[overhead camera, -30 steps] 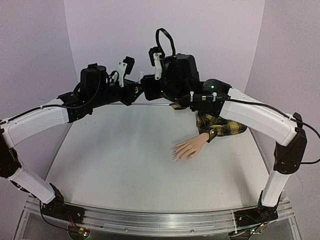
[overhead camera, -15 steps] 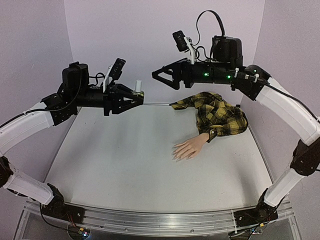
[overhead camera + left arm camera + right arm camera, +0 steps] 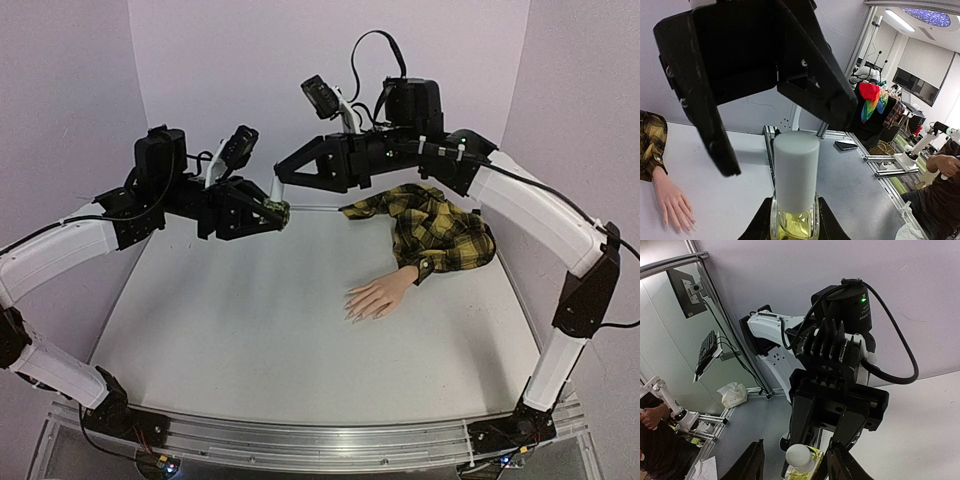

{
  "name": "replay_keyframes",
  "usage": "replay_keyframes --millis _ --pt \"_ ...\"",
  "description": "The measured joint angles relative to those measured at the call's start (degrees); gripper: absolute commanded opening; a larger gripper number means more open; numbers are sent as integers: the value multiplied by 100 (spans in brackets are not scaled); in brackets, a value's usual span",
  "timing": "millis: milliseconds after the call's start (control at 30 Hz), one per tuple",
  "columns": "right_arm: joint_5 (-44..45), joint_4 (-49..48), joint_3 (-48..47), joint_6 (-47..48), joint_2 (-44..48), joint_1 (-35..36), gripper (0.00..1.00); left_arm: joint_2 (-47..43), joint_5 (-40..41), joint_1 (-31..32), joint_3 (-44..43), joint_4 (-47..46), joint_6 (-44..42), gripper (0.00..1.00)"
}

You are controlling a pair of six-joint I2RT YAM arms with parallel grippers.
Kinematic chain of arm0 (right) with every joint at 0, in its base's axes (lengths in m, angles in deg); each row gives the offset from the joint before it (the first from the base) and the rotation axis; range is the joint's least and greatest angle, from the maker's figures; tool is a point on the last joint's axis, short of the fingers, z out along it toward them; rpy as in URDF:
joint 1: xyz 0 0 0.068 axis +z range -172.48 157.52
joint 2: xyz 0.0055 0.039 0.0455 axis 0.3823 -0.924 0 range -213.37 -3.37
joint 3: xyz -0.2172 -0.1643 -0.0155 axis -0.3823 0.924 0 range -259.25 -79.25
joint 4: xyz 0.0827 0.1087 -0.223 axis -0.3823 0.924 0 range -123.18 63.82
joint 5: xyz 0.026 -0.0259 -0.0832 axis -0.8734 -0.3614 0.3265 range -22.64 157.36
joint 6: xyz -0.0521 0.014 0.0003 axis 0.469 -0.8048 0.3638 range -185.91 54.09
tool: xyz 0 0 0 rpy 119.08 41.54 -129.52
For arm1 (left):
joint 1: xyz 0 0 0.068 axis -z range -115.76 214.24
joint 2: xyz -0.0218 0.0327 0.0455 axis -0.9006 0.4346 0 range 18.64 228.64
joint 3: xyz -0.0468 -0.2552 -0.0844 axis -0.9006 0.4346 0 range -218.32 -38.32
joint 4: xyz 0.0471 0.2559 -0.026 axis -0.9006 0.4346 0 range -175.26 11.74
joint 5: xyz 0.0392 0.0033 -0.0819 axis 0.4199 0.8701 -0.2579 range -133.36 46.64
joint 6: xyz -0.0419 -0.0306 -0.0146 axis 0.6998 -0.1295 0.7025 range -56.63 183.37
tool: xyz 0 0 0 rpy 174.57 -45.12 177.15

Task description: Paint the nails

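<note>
Find both arms raised above the far part of the table (image 3: 250, 330), tips meeting left of centre. Note left gripper (image 3: 272, 211) clamped on the glass body of a small bottle (image 3: 792, 227) of yellowish liquid, held upright, with white cap (image 3: 796, 167) on top. See right gripper (image 3: 282, 176) facing the left one from the opposite side, tilted down over the cap. From the right wrist view, read its fingers (image 3: 752, 467) as parted, one on each side of the cap, with a gap showing on both sides and nothing pinched. Confirm the same from the left wrist view: black fingers straddling the cap from above, no contact visible. Locate mannequin hand (image 3: 378, 296) flat on the table, right of centre, palm down, pointing toward the left near edge, well apart from both grippers and below them. Place the nails (image 3: 678, 227) at its tips; cannot tell colour or coating, too small. Record yellow-and-black plaid sleeve (image 3: 440, 235) bunched behind the wrist, toward the far right corner.
</note>
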Motion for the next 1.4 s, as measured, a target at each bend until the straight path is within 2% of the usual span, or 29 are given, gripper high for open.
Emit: replay_keyframes --millis 167,333,467,667,867,1033,1233,1333,1400 --pt "-181 -52 -22 -100 -135 0 38 0 -78 0 -10 -153 86 0" --pt "-255 -90 -72 -152 -213 15 35 41 -108 0 -21 -206 116 0" --pt "-298 -119 -72 -175 -219 26 28 144 -106 0 -65 -217 121 0" --pt "-346 -134 -80 -210 -240 39 35 190 -103 0 -96 -240 133 0" --pt "-360 -141 -80 -193 -240 52 20 192 -100 1 -124 -277 156 0" --pt "-297 -246 -73 -22 -240 46 2 201 -23 13 -191 -297 275 0" --pt "91 -470 149 140 -152 -38 0 203 586 0 -314 37 266 0" --pt "786 -505 416 120 10 -79 0 201 1359 16 -323 284 142 0" --pt "1551 -538 593 96 101 -93 0 199 2282 40 -326 442 68 0"
